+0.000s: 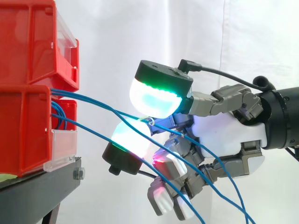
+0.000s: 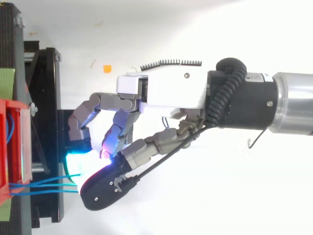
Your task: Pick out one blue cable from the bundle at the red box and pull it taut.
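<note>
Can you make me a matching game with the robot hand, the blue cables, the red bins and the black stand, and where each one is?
Things:
1. hand
2. blue cables
3. red bins
4. black stand

Places:
A. under the bins
B. stacked at the left
C. running from the lower bin past the glowing pads
D. coming in from the right, fingers curled

Pairs: 1-D, 2-C, 3-B, 4-A
</note>
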